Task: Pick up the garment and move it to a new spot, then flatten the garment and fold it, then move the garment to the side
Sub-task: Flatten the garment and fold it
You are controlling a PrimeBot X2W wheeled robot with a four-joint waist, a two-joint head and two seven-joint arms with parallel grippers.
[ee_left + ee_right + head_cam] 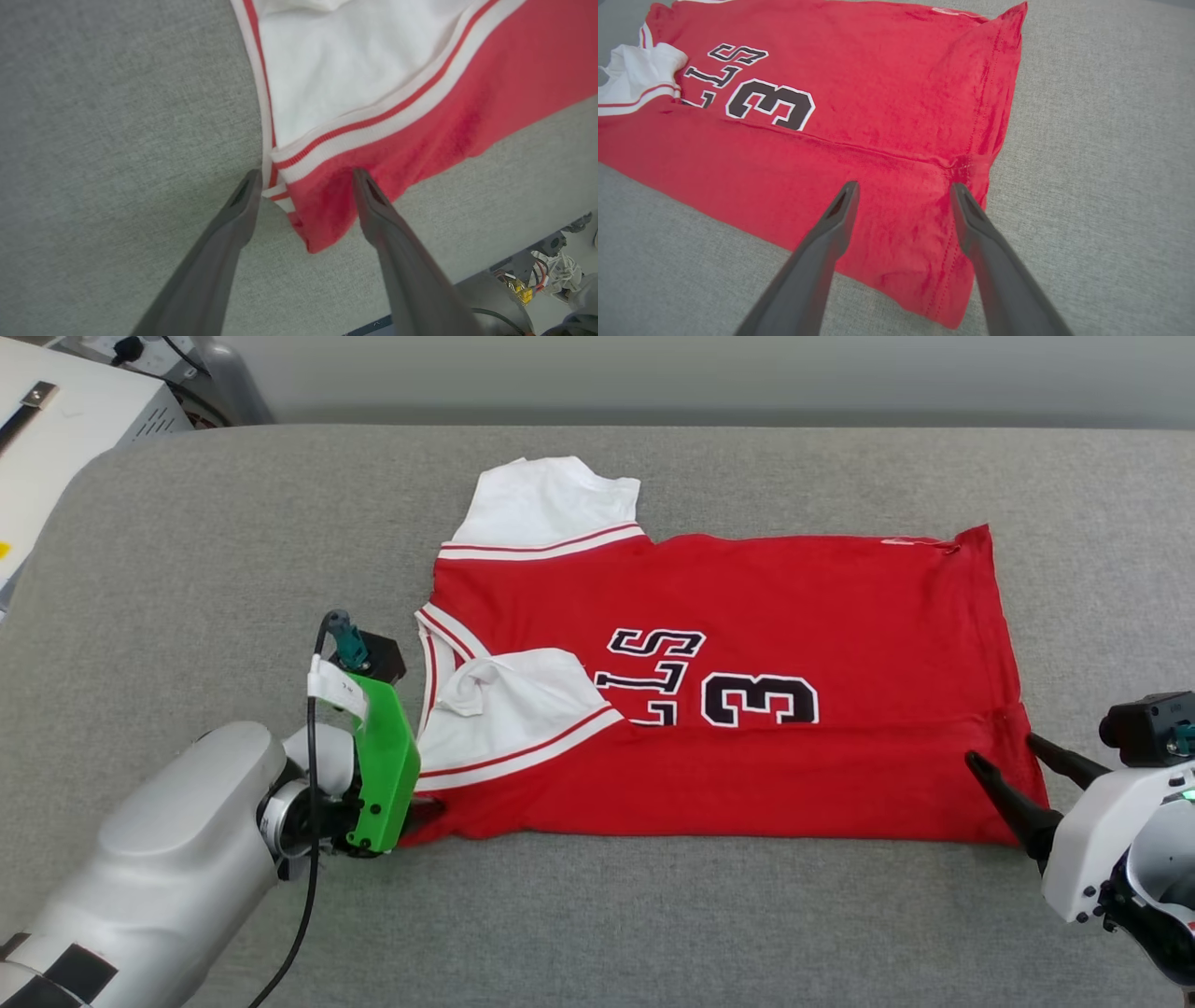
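While the garment (747,616) lies spread in the middle of the grey bench (233,569), collar to the left and hem to the right, you have both claws released and holding nothing. Your left claw (303,179) stands wide at the near-left corner, its fingers either side of the striped trim. Your right claw (1001,751) stands wide at the near-right hem corner, just where a crease runs along the cloth.

You appear to be in the folding step. The near long edge looks turned over onto the front, with the near sleeve (513,709) lying on top and the lower part of the lettering covered. The far sleeve (546,504) sticks out flat beyond the far edge, unfolded.

Your next move likely calls for staying on the near side and pinching the near-left corner and near-right hem corner. Keep both pulls level, or the folded near sleeve may bunch further.
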